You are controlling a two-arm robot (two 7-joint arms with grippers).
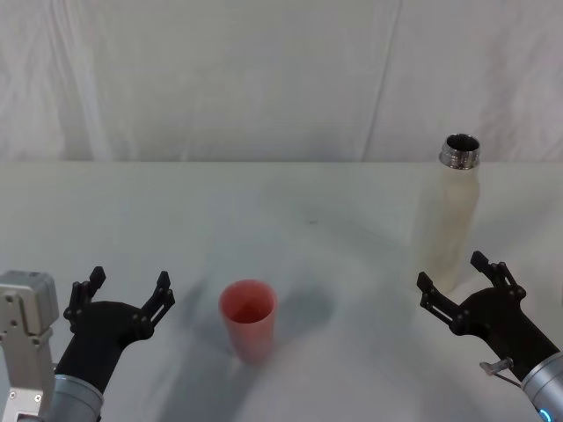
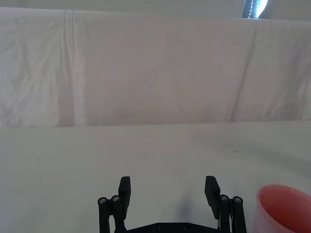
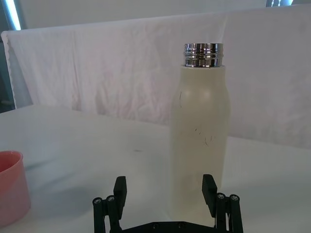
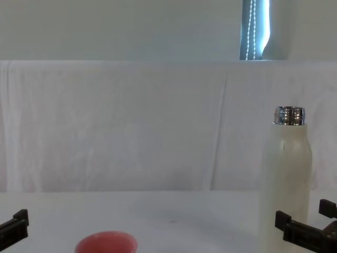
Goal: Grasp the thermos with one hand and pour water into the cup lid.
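On table, nothing poured yet, nothing picked up.

Left gripper point(image 1: 123, 292) at 8 o'clock of head view, fingers spread wide, holding nothing, just beside cup lid.

Cup lid point(image 1: 248, 318) low at 6 o'clock, standing up, mouth to sky, looks dry inside.

Thermos point(image 1: 449, 215) at 3 o'clock, well apart from cup lid, standing straight, long way runs up-down, open shiny neck on top.

Right gripper point(image 1: 457, 283) at 4 o'clock, fingers spread, right by thermos bottom, not squeezing it.

Left to do: grab, lift, carry over, tip, pour.

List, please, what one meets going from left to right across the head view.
left gripper → cup lid → thermos → right gripper
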